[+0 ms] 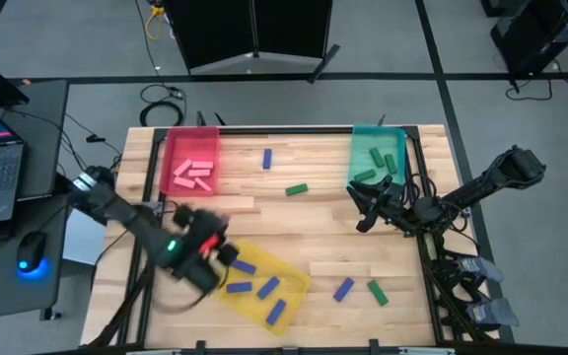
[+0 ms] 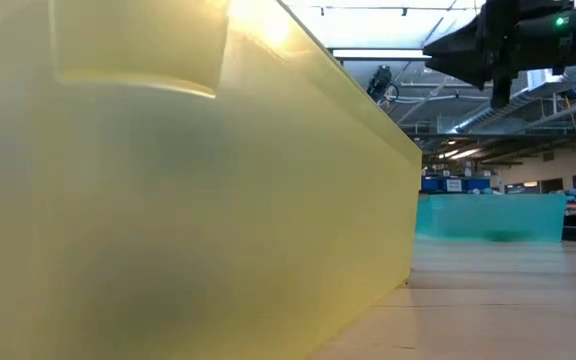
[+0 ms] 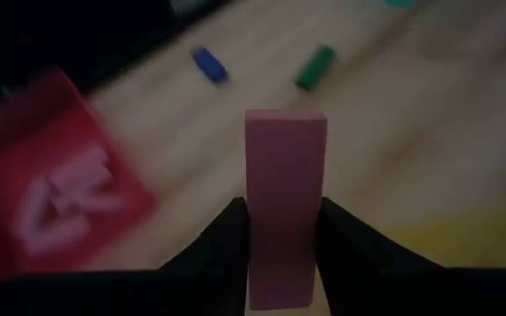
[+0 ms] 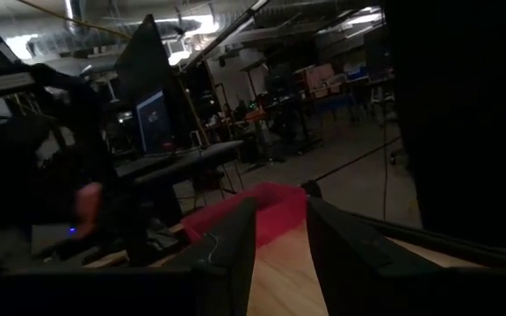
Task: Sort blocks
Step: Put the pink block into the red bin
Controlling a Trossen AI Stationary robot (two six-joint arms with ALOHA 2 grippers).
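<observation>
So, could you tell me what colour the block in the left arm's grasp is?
Pink block, clearest in the left wrist view.

The yellow tray [image 2: 188,200] fills most of the low view, hiding the table; the red tray [image 3: 55,184] shows blurred in the left wrist view.

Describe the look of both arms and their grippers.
Both arms are dark, nearly black, built of jointed segments. The left arm has a pale band near its base and a green light with red glints at the wrist. The right arm is plain black. Each gripper has two dark flat fingers.
</observation>
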